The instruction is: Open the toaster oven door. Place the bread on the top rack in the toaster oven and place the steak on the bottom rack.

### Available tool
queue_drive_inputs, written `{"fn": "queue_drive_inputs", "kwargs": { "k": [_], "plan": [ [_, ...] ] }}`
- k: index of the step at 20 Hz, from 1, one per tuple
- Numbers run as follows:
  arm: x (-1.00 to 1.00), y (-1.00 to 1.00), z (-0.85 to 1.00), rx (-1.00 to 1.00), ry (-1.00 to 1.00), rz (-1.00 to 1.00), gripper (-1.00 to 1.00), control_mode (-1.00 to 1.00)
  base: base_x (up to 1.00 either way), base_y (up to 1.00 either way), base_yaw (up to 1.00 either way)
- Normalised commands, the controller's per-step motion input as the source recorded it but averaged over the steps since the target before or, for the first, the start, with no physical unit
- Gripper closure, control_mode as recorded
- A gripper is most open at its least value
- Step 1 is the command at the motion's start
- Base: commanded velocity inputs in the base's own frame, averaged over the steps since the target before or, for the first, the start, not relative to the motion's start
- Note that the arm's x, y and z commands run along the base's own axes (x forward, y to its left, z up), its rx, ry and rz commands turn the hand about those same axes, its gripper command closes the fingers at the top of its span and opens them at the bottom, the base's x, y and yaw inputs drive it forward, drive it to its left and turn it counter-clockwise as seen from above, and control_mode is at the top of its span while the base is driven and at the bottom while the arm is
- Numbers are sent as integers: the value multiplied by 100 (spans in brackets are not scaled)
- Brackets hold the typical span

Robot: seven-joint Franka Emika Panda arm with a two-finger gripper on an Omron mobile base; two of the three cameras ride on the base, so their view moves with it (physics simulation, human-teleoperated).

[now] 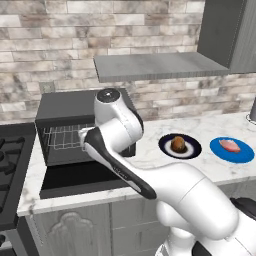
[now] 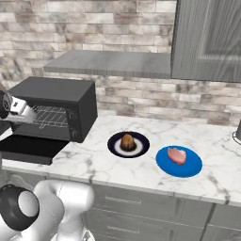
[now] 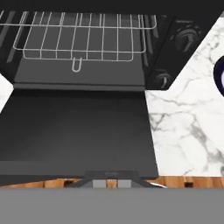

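Note:
The black toaster oven (image 1: 65,107) stands at the counter's left end. Its door (image 3: 74,131) is folded down flat over the counter's front edge. Inside, the bottom rack (image 3: 83,41) shows its front loop, and wire racks (image 2: 49,115) show through the opening. The bread (image 1: 178,144) rests on a dark plate to the oven's right. Farther right, the steak (image 2: 177,155) lies on a blue plate. My gripper (image 2: 12,123) hangs above the door's front part, facing the opening with nothing seen in it. Its fingers are nearly closed.
A gas stove (image 1: 10,165) borders the oven on the left. A grey shelf (image 1: 150,65) and wall cabinet (image 1: 230,30) hang above the marble counter (image 1: 215,172). The oven's control knobs (image 3: 186,37) sit on its right strip. My own arm blocks part of the oven front.

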Motion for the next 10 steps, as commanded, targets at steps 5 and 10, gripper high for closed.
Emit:
{"fn": "queue_drive_inputs", "kwargs": {
  "k": [5,10],
  "plan": [
    [0,-13,-7,5,-1,0,-100,-100,0,0,0],
    [0,0,-22,0,-1,0,-100,-100,0,0,0]
  ]
}}
